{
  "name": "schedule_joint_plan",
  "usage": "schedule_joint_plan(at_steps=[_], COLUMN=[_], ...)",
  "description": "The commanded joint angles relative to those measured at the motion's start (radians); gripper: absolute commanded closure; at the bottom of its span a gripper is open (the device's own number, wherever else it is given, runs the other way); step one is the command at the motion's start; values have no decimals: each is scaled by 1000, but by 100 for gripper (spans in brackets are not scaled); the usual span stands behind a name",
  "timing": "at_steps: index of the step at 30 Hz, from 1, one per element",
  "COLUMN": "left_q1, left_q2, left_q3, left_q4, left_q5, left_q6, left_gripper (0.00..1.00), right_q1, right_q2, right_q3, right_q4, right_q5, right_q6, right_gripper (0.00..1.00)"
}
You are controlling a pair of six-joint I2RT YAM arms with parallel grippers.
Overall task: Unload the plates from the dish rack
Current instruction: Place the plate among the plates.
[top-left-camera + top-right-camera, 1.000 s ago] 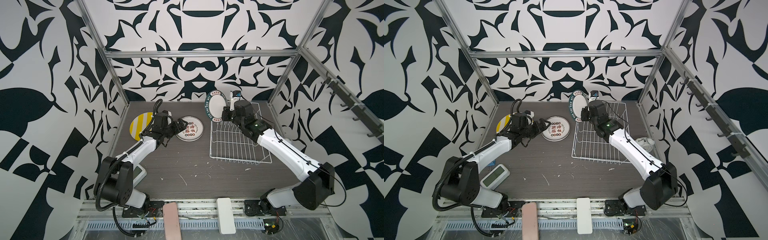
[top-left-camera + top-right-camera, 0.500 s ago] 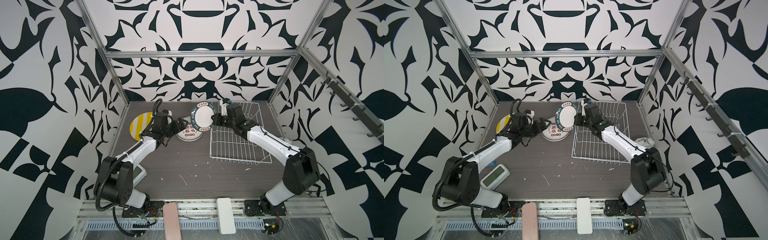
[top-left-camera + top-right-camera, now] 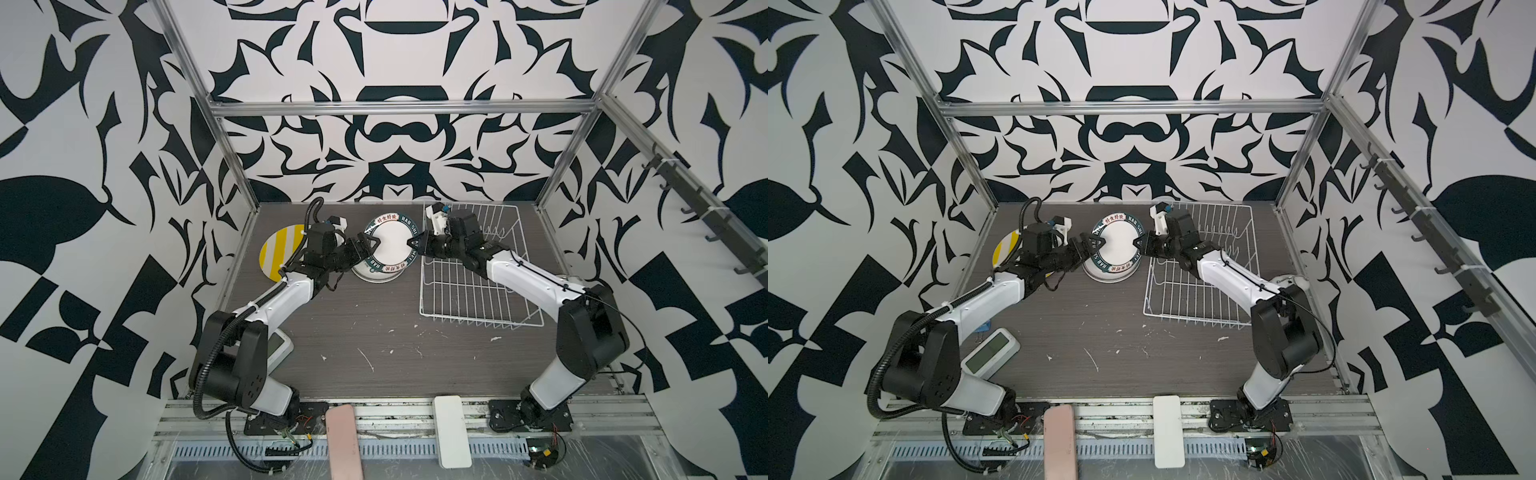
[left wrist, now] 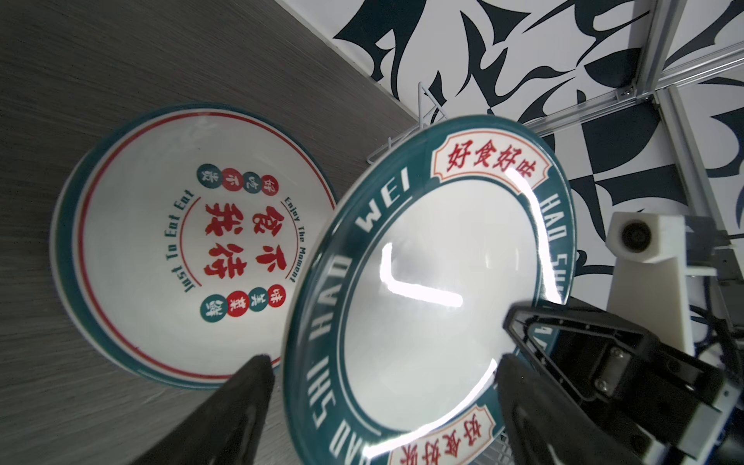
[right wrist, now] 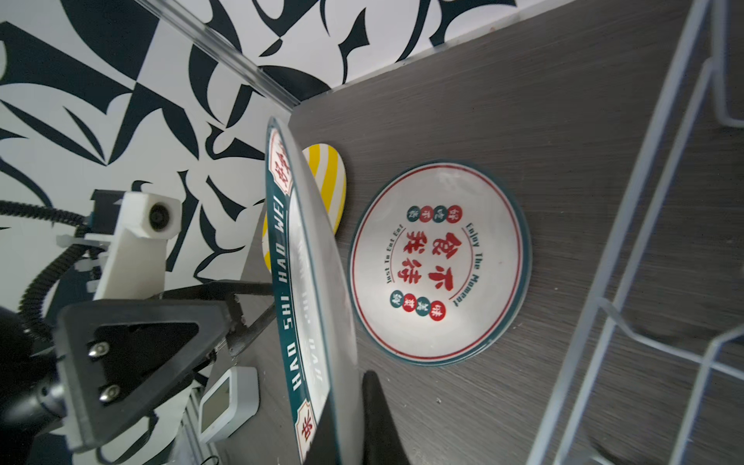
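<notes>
Green-rimmed plate (image 3: 392, 241) is being held tilted over the table's (image 3: 395, 332) 12 o'clock, clamped at its 3 o'clock rim by right gripper (image 3: 414, 245); left gripper (image 3: 371, 248) is being seen open astride its 9 o'clock rim. Red-lettered plate (image 4: 181, 241) beneath is being partly hidden; dish rack (image 3: 469, 291) at 2 o'clock

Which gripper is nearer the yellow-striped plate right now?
Left. The left gripper, fingers open around the edge of the green-rimmed plate, is on the side facing the yellow-striped plate; the right gripper pinches the opposite edge, beside the dish rack.

Green-rimmed plate (image 3: 392, 246) has white centre; striped plate (image 3: 277, 254) is yellow-and-white.
</notes>
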Motion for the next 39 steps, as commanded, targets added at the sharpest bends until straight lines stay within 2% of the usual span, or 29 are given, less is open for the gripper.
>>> schedule_joint_plan(at_steps=[1,4,5,13,26,39], left_q1=[0,2,5,13,20,23], left_q2=[13,12,13,20,21,13], left_q3=[-15,-19,-19,-20,-24,-32], left_q4=[40,42,46,63,78,91], left_q5=[33,31,34,51,63,63], left_q6=[-17,-17,-19,-35,-41,-41], left_gripper=[11,14,20,42,64,79], right_q1=[-16,-27,-31,-43,-58,-67], right_q2=[-9,3,6,20,22,31], right_q3=[22,24,24,23,29,45], right_q4=[94,102,107,114,114,108], right_q5=[-113,-144,-153,-176,-205,-237], right_q6=[47,69,77,97,98,111], right_gripper=[100,100,100,100,100,100])
